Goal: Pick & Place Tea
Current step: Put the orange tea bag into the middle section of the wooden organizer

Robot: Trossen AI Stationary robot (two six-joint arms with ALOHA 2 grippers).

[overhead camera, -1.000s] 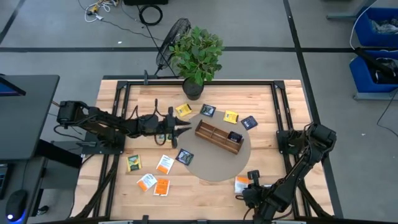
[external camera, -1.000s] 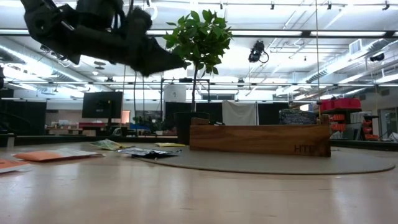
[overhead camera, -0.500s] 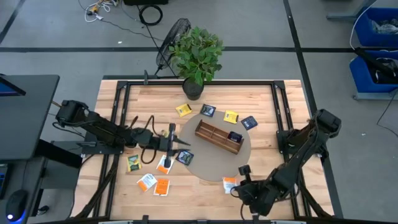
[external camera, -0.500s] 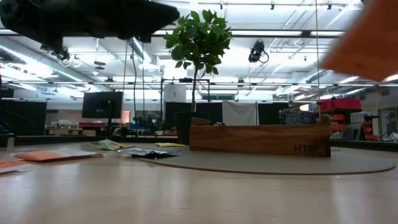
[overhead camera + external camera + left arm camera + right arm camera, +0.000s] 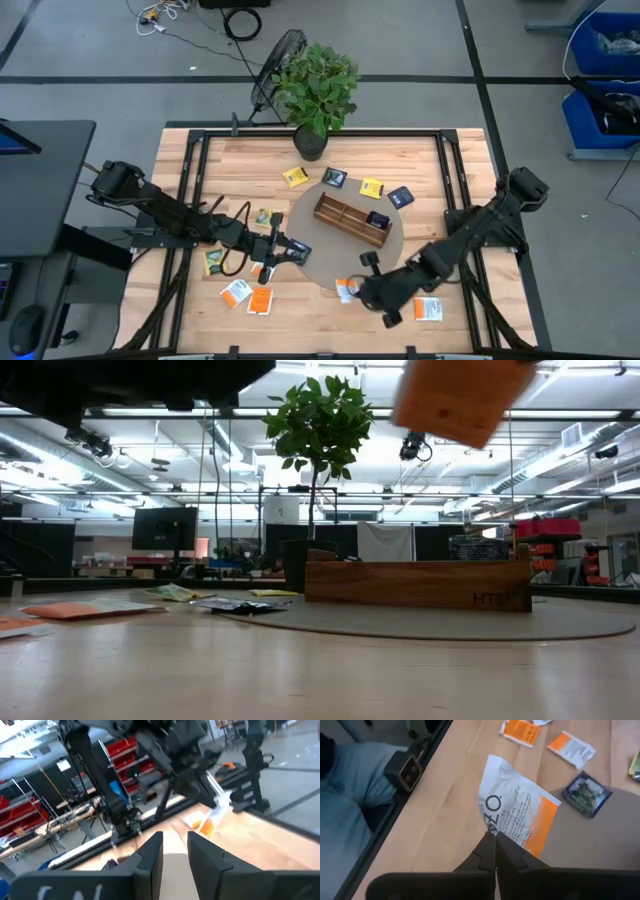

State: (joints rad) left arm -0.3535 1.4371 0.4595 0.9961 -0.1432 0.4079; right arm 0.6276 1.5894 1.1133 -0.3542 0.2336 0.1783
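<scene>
The white-and-orange tea packet has been carried nearer the wooden box, pinched at one edge by the right gripper, and seems light, thin and bendy.

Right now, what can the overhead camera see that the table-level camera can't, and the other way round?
Only the overhead view shows both arms whole, the left gripper over the table's left half, and packets scattered across the table. Only the table-level view shows the room behind and lettering on the wooden box. Both show the potted plant and the white-and-orange tea packet pinched in the right gripper.
</scene>
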